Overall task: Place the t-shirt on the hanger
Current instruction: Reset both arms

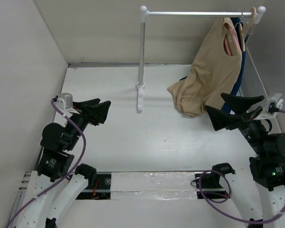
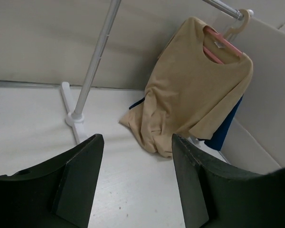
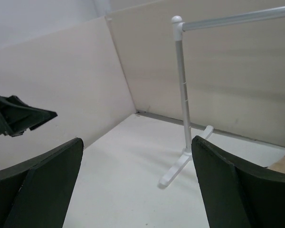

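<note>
The tan t-shirt (image 1: 206,71) hangs on the pink hanger (image 1: 228,40) from the right end of the rail, its lower part bunched on the table. In the left wrist view the t-shirt (image 2: 190,90) and pink hanger (image 2: 223,42) show ahead at upper right. My left gripper (image 1: 103,110) is open and empty, high over the table's left; its jaws stand wide apart in its wrist view (image 2: 135,185). My right gripper (image 1: 217,110) is open and empty just below the shirt's bunched hem; its wrist view (image 3: 137,190) faces the rack pole, and only a sliver of the shirt shows.
A white garment rack stands at the back, pole (image 1: 142,52) and foot (image 1: 139,97) at centre, rail (image 1: 199,14) running right. A dark blue shirt (image 1: 237,76) and a light wooden hanger (image 1: 249,23) hang behind the tan one. White walls enclose the table.
</note>
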